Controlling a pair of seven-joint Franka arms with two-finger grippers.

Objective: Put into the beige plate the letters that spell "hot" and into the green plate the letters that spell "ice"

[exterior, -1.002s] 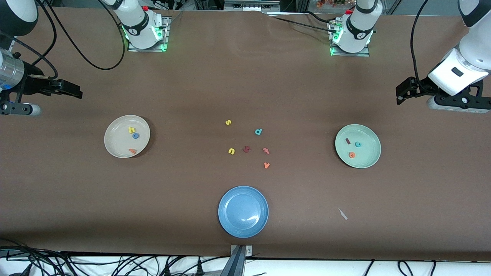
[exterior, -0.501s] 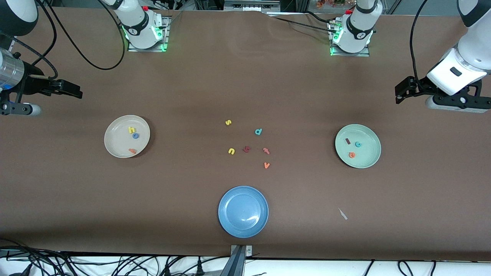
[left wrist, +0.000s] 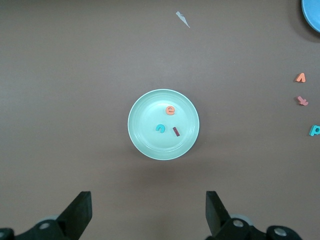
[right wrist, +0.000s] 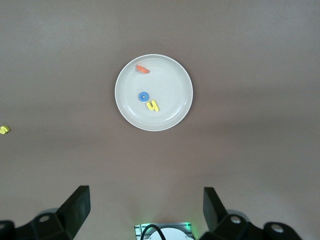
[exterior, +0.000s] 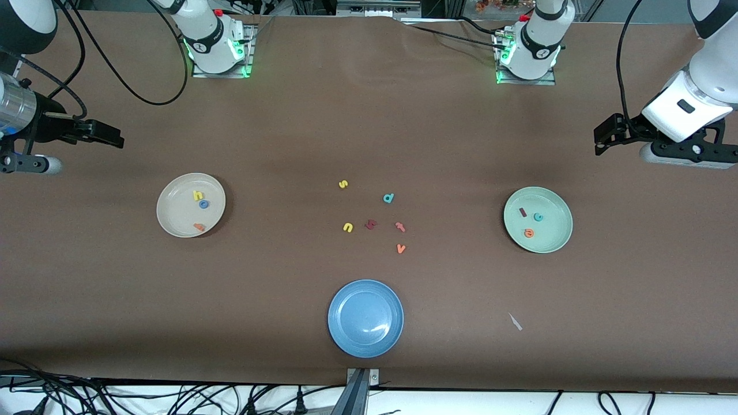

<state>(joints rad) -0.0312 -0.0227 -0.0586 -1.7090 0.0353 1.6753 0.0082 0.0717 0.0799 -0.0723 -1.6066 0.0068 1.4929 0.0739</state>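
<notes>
Beige plate (exterior: 191, 205) held the yellow "h" (exterior: 198, 195), blue "o" (exterior: 203, 204) and orange "t" (exterior: 199, 227); green plate (exterior: 538, 219) held the dark red "i" (exterior: 523, 212), teal "c" (exterior: 538, 217) and orange "e" (exterior: 528, 233). Left gripper (left wrist: 148, 212) hung high over the table near the green plate, jaws wide apart, nothing held. Right gripper (right wrist: 146, 208) hung likewise near the beige plate, also spread and empty.

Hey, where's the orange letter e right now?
In the front view, the orange e lies in the green plate toward the left arm's end of the table, nearer the front camera than the teal c and dark red i.
</notes>
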